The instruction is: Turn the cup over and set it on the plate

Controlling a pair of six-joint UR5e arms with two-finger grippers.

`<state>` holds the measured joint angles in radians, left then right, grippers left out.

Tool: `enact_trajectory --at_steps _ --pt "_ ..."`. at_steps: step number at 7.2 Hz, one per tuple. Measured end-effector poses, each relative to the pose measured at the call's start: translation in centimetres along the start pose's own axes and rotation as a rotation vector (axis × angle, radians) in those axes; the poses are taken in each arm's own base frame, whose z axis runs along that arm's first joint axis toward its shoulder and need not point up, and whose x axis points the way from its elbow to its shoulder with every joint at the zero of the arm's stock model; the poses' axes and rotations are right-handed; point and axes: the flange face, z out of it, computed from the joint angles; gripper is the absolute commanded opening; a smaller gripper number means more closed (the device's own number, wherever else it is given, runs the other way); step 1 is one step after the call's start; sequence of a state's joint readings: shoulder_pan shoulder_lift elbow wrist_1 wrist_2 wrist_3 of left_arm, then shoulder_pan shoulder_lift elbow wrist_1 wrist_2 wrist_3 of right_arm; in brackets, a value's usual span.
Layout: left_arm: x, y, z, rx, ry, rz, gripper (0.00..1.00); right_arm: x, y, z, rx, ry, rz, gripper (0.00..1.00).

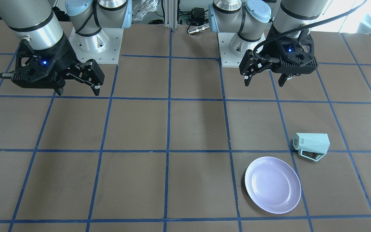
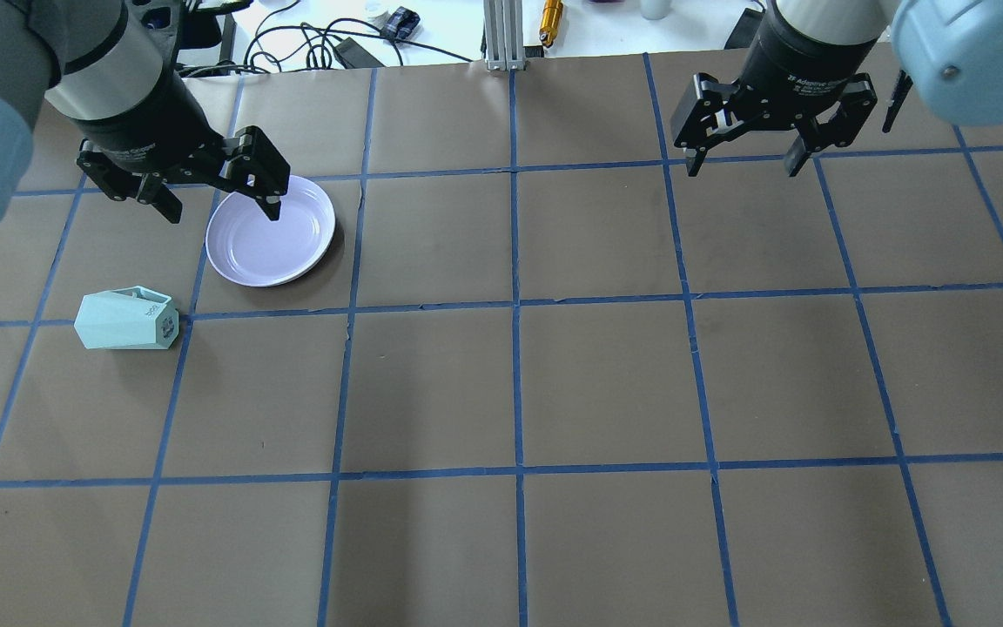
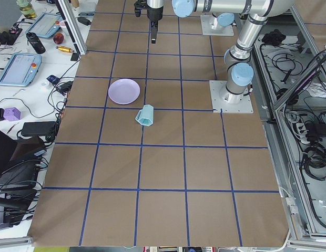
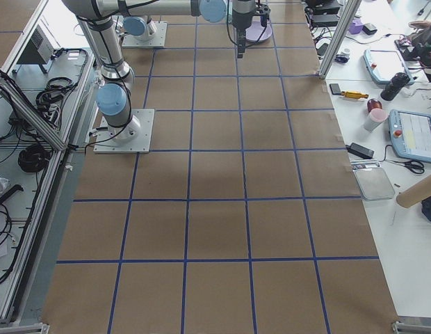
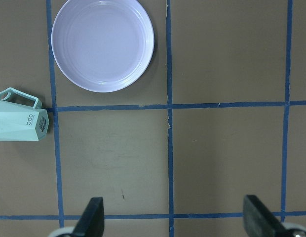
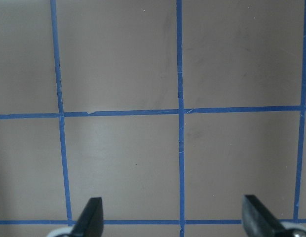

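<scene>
The pale mint-green cup [image 1: 311, 146] lies on its side on the brown table, handle toward the plate and printed base facing the table's middle; it also shows in the overhead view [image 2: 125, 320] and left wrist view [image 5: 19, 121]. The lavender plate [image 1: 273, 184] sits empty just beside it, apart from it [image 2: 271, 231] [image 5: 102, 44]. My left gripper [image 2: 223, 212] [image 1: 264, 84] hangs open and empty above the table, high over a bare patch beside the plate. My right gripper [image 2: 743, 170] [image 1: 78, 93] hangs open and empty over the other half, far from both.
Blue tape lines divide the table into squares. The two arm bases [image 1: 95, 42] [image 1: 237, 48] stand at the robot's edge. An aluminium post [image 2: 501, 35], cables and small tools lie beyond the far edge. Side benches hold tablets and clutter [image 3: 18, 68].
</scene>
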<state>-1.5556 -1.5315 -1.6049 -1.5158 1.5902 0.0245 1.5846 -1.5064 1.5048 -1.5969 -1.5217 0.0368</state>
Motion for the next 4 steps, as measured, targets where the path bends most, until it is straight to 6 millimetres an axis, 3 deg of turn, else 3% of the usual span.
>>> enact_trajectory --at_steps 4 --pt "-0.09 -0.12 -0.18 0.003 -0.003 0.000 1.00 0.00 0.00 0.00 0.000 0.000 0.000 1.00"
